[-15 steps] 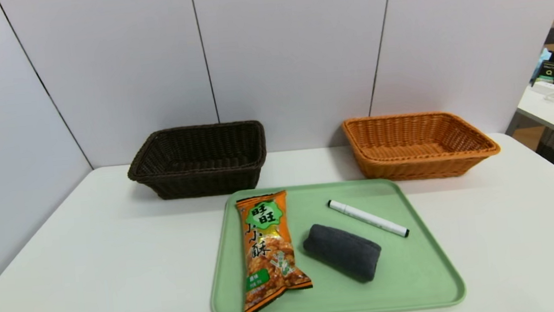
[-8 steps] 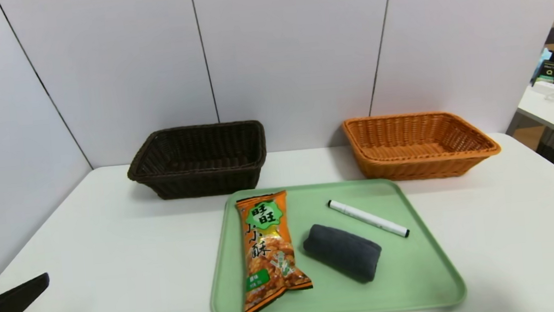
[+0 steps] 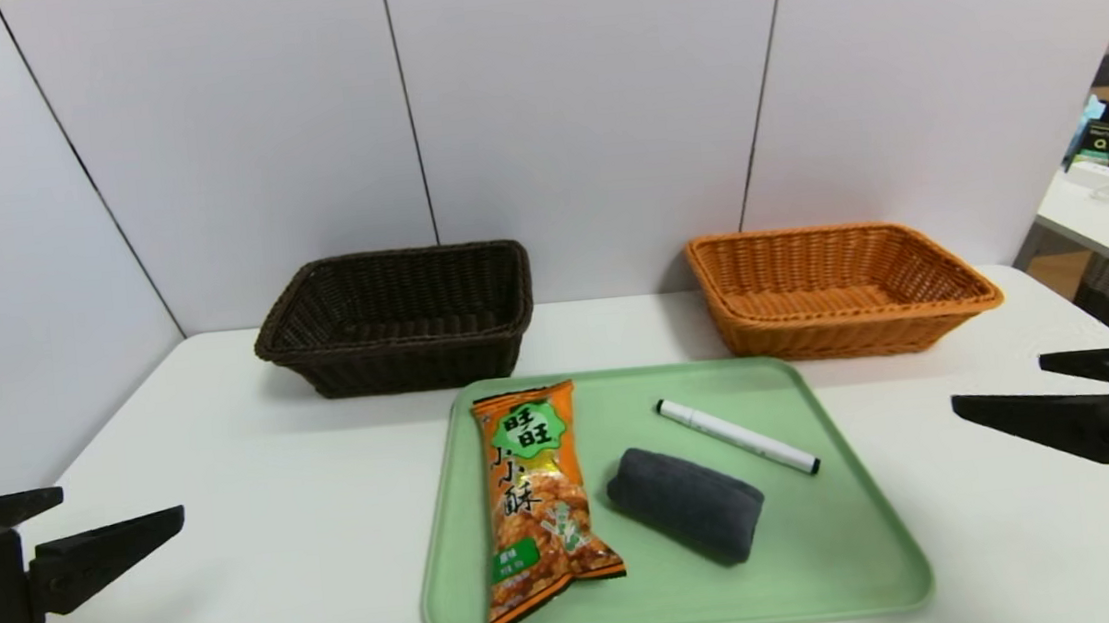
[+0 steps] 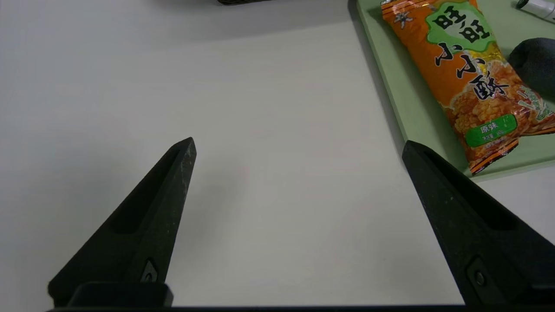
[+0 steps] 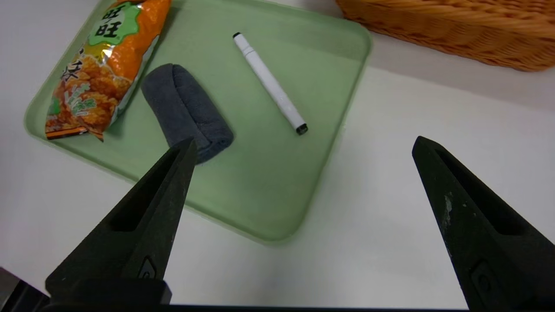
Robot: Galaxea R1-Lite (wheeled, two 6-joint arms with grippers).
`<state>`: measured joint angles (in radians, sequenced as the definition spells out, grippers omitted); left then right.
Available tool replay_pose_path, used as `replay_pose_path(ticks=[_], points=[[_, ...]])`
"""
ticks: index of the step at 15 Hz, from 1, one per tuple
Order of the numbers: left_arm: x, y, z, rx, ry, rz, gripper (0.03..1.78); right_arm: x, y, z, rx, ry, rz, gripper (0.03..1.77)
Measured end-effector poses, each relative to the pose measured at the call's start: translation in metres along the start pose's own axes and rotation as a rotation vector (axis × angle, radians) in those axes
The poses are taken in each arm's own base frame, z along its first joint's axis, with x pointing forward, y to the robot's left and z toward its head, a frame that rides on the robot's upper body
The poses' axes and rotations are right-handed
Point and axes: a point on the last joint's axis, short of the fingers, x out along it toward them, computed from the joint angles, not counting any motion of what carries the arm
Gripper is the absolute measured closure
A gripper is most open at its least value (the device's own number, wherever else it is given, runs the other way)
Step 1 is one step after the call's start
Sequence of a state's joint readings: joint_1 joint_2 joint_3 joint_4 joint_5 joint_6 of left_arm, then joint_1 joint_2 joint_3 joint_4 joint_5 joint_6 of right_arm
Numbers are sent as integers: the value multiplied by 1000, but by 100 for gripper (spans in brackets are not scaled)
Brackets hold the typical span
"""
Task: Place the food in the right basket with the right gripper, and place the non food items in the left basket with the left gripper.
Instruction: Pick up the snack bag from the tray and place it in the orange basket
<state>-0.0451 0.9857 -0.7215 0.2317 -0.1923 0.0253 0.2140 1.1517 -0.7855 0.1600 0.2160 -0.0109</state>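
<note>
Both grippers, left gripper point(image 3: 115, 511) and right gripper point(image 3: 998, 385), hung wide open and empty beside the tray point(image 3: 868, 565); nothing was sorted. Next, the right must reach the snack bag point(image 3: 536, 499).

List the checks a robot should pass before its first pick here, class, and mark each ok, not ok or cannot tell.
1. Left gripper open, holding nothing: ok.
2. Right gripper open, holding nothing: ok.
3. Snack bag, cloth and marker all on the tray, none overlapping: ok.
4. Dark basket has room: ok.
5. Orange basket has room: ok.
6. Both grippers clear of the tray: ok.
</note>
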Motion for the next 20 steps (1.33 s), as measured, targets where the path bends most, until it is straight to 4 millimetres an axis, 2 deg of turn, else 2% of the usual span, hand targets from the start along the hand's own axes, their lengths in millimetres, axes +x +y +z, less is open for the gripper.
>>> replay_pose_path(ticks=[4,8,14,20], points=[[20,2,6,-6,60,-80,12,39,15,24,-43,59,97,9],[35,4,10,-14,102,-86,12,82,40,38,-84,123,194,9],[45,6,10,-26,135,-83,12,150,106,50,-121,169,283,9],[47,7,8,-29,149,-83,12,192,169,38,-121,201,225,9]])
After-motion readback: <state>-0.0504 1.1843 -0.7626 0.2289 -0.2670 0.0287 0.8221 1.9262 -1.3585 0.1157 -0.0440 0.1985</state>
